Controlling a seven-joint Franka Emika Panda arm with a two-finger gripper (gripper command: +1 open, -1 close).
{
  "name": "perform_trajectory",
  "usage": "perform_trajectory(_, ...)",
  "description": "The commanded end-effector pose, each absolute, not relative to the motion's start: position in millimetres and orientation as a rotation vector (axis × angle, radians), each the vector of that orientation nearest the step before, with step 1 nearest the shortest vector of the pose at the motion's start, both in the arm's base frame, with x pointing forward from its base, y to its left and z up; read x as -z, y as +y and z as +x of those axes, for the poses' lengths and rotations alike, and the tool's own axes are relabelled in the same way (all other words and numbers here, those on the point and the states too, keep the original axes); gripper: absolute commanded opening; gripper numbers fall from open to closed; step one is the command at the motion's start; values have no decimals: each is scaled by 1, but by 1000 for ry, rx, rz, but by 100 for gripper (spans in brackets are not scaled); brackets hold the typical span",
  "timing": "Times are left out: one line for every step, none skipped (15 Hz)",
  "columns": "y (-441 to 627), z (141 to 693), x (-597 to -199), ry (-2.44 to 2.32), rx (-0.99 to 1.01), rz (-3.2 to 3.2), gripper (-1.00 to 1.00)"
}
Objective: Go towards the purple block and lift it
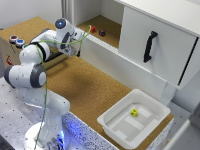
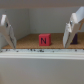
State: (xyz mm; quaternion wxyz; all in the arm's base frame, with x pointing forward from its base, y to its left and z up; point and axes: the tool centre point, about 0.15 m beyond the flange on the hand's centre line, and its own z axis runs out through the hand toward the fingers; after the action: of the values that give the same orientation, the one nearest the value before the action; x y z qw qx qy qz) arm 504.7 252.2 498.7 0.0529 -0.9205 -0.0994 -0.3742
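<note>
End effector (image 2: 42,31) is spread wide and holding nothing, lined up with the red block (image 2: 44,39); the purple block (image 1: 102,33) sits beside it inside the open cabinet, so it needs shifting sideways.

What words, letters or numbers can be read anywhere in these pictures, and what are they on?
"N": black letter on the face of the small red block, seen in the wrist view.
Red marking on the box at the exterior view's left: too blurred to read.
Purple block, yellow block, white tray, cabinet door: no text visible.
</note>
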Motion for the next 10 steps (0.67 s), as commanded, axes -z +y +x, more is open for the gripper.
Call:
perform_trajectory(264, 597, -506, -183, 943, -3051, 100)
perform_trajectory(259, 602, -505, -157, 942, -3066, 100)
perform_trajectory(253, 607, -503, -130, 934, -3077, 100)
perform_trajectory(244, 611, -502, -89, 929, -3075, 100)
perform_trajectory(239, 614, -500, -68, 920, -3082, 100)
perform_trajectory(234, 617, -499, -49, 921, -3085, 100)
perform_trajectory(230, 621, -497, -25, 920, -3087, 100)
perform_trajectory(226, 625, -495, 8, 923, -3086, 100)
perform_trajectory(224, 630, -494, 32, 924, -3089, 100)
perform_trajectory(221, 635, -492, 56, 921, -3085, 100)
